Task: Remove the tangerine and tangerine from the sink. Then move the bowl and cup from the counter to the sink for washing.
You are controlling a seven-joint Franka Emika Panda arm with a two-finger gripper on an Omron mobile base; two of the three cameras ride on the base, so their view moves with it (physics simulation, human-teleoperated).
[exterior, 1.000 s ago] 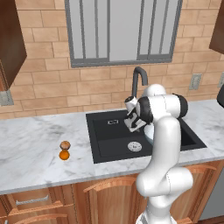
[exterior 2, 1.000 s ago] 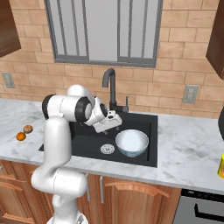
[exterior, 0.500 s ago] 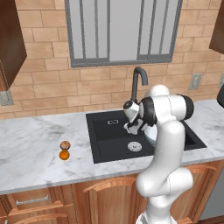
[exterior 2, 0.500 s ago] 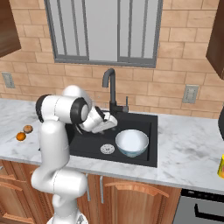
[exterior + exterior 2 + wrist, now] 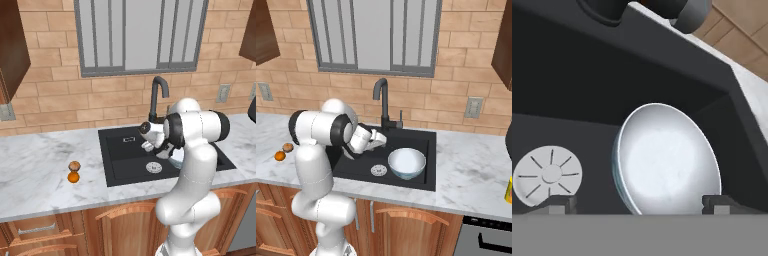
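Tool (image 5: 378, 138) wide and empty above the sink (image 5: 426, 138), bowl (image 5: 406, 163) already inside, tangerines (image 5: 73, 172) out on the counter (image 5: 35, 170), cup (image 5: 509, 190) far right; risk clipping the faucet (image 5: 383, 105) swinging across.

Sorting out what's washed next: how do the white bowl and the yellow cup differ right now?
The wide glossy white bowl sits inside the black sink beside the silver drain disc; the small yellow cup stands on the white marble counter, right of the sink. The bowl is much wider than the cup. Both stand upright.
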